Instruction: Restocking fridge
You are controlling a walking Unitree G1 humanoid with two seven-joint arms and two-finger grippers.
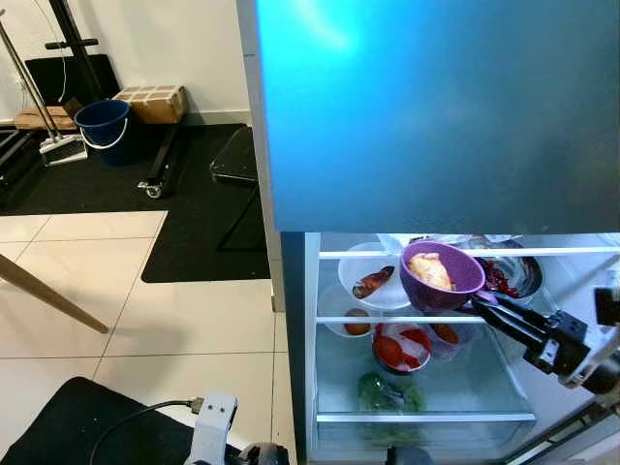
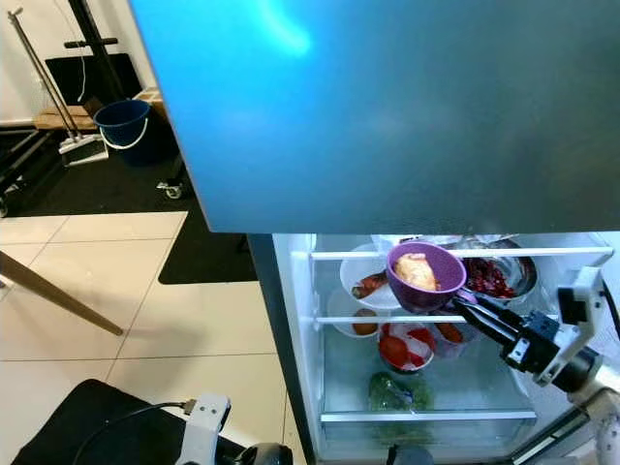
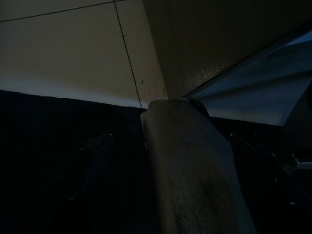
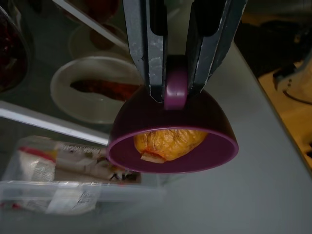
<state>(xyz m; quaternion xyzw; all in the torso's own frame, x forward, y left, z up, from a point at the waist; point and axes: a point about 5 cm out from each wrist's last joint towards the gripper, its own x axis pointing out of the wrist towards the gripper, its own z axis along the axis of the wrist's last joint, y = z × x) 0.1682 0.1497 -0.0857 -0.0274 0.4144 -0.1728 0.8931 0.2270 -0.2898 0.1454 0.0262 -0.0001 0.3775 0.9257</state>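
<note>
The fridge [image 1: 295,339] stands open at right. On its upper shelf [image 1: 465,254] a plate [image 1: 373,276] sits left of a bowl [image 1: 441,276]; the bucket [image 1: 102,126] stands far left behind, on the mat [image 1: 194,213].

White tile floor [image 1: 194,329], black mat [image 1: 194,232]

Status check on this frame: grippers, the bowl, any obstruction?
Right gripper clamped on purple bowl handle, at fridge's upper shelf. Left arm idle. White dish and dark bowl crowd the shelf.
</note>
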